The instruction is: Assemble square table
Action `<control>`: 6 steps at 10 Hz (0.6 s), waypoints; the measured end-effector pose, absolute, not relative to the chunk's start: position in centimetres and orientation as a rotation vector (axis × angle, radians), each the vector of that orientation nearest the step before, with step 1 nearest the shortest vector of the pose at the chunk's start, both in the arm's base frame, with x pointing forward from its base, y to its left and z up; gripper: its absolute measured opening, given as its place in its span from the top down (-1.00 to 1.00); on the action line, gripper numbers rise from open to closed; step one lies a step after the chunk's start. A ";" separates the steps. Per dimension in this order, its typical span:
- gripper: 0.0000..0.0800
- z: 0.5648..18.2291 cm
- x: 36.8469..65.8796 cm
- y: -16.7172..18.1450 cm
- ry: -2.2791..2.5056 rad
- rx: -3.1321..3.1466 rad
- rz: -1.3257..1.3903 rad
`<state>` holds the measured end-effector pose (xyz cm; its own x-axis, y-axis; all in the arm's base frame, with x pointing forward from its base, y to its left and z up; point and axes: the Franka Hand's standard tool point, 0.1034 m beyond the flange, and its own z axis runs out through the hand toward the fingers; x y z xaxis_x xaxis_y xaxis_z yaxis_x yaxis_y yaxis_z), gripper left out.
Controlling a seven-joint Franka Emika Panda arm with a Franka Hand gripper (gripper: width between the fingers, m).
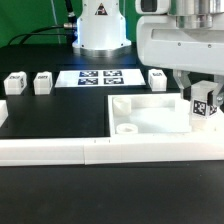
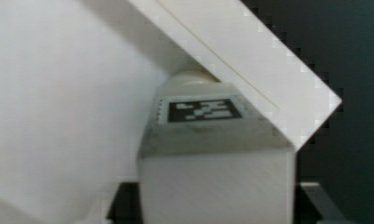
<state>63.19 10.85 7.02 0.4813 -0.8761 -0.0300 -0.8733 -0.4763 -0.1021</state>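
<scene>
- Exterior view: the fingers (image 1: pixel 192 95) look closed narrowly about an upright leg post (image 1: pixel 205 108), gripped near its top with its tag facing outward.
- The square slab (image 1: pixel 150 115) lies flat on the worktop (image 1: pixel 40 190) just beside the fingers, toward the exterior view's left, and the held post stands at its edge.
- The spare leg posts (image 1: pixel 42 81) and the marker board (image 1: pixel 100 77) sit well apart from the fingers, beyond the slab. The border wall (image 1: pixel 80 150) runs along the slab's near side.
- Handling, as a judgement: the post seems light, stiff and smooth, so it may slip. Flat opposite faces, gripped high, suit it best.
- Wrist view: the leg post (image 2: pixel 210 175) fills the middle and the slab's raised rim slants close by. Whether they touch cannot be told, and the finger tips show at the bottom edge, on either side of the post.
- Room looks tight toward the rim and wall, and open above the fingers.
</scene>
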 end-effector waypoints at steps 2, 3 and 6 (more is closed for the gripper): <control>0.27 7.0 62.9 10.9 2.129 -2.163 0.018; 0.27 7.0 62.9 10.9 2.370 -1.868 0.063; 0.26 7.1 62.6 11.1 2.550 -1.618 0.054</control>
